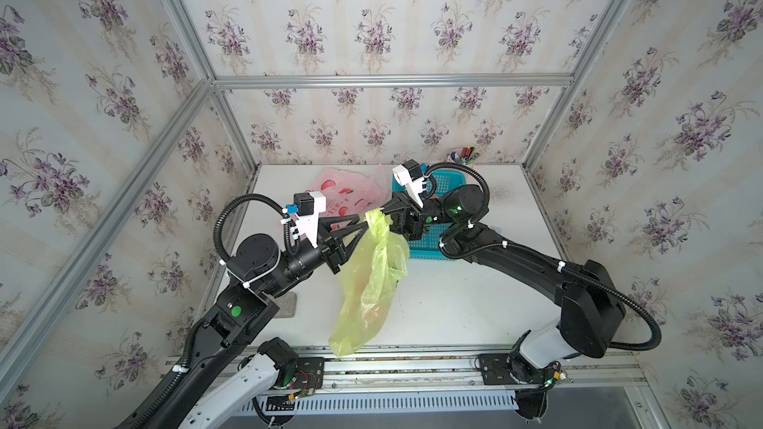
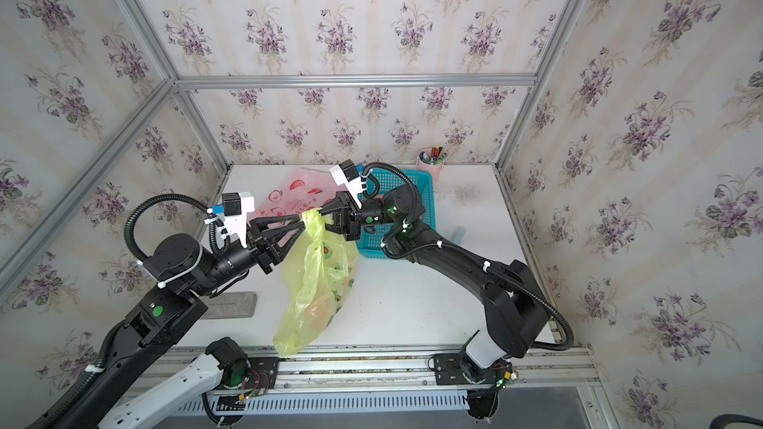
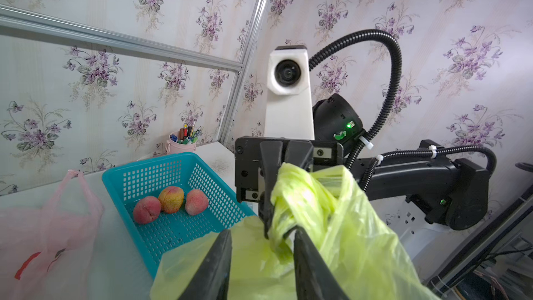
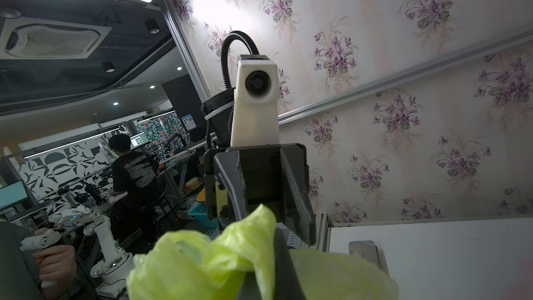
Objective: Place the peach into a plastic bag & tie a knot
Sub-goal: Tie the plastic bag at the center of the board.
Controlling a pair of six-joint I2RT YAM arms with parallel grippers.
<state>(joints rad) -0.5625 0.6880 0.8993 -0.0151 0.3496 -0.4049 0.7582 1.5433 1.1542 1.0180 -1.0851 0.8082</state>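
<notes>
The peach (image 1: 371, 312) shows as an orange-pink blur through the lower part of the yellow-green plastic bag (image 1: 373, 278). The bag hangs in the air just beside the teal basket (image 3: 150, 180), on the basket's side toward the robot's base. Whether the bag's bottom touches the table (image 1: 454, 307) cannot be told. The right gripper (image 1: 382, 213) is closed tight on the bunched top of the bag, just off the basket's near rim, and the bag hangs from that pinch. The left gripper (image 3: 262, 229) faces it head-on. Its two black fingers (image 3: 219, 258) stand partly apart, one on each side of the twisted strand just under the right gripper's pinch. In the left wrist view a gap shows between the strand and at least one finger, so the gripper straddles the plastic without clamping it. Three loose peaches (image 3: 171, 199) lie close together on the basket's floor. A pink bag (image 1: 347, 189) lies just beside the basket, on the side away from the right arm, and a pen cup (image 2: 431, 163) stands behind the basket's far corner.
</notes>
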